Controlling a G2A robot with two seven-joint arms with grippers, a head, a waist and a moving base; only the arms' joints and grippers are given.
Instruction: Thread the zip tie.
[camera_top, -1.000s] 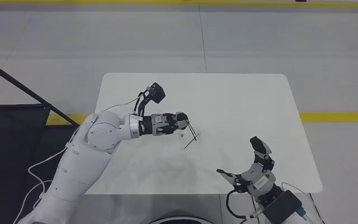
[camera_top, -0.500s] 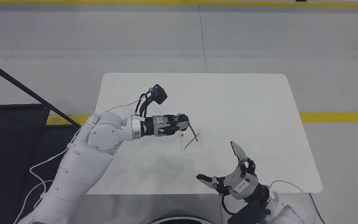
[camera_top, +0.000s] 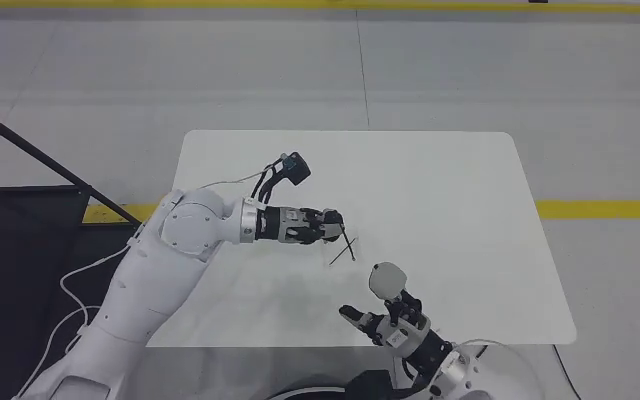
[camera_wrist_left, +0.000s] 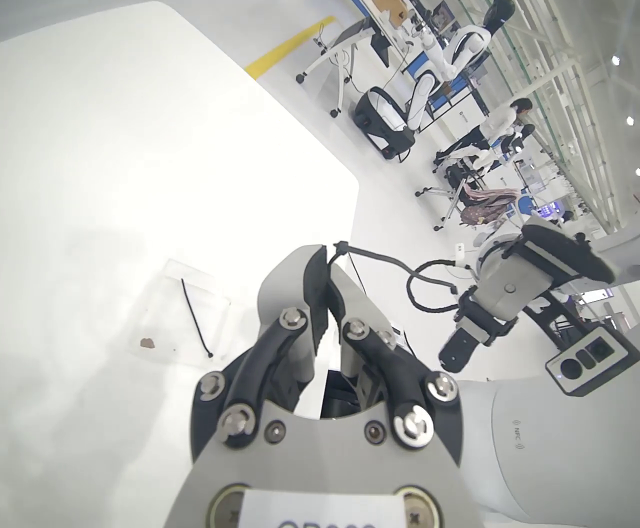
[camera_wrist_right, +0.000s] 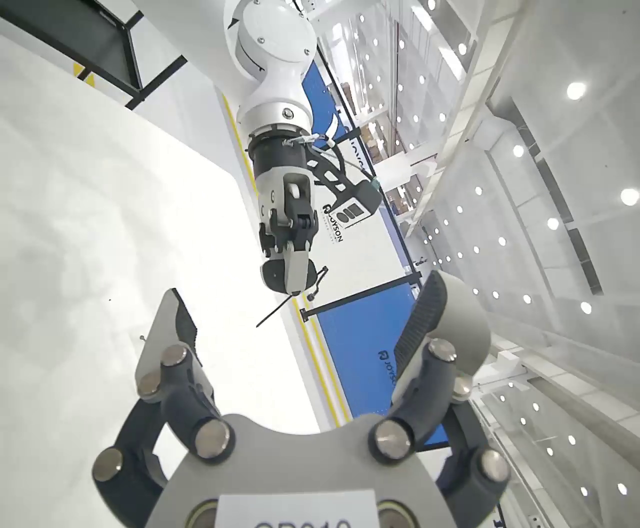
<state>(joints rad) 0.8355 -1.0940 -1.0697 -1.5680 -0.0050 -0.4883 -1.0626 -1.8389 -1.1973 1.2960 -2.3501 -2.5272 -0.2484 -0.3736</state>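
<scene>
A little left of the middle of the white surface (camera_top: 450, 180), the left gripper (camera_top: 336, 222) has its jaws clamped on a black zip tie (camera_top: 345, 240) held clear of the surface, while the right gripper (camera_top: 368, 298) hovers at the surface's near edge, jaws spread wide apart.

My right wrist label (camera_wrist_right: 298, 507) and left wrist label (camera_wrist_left: 320, 506) carry dark characters, cut off at the edge, unreadable; beside my left gripper (camera_wrist_right: 299, 284), the white panel behind the camera bracket (camera_wrist_right: 334, 231) bears a printed logo
</scene>
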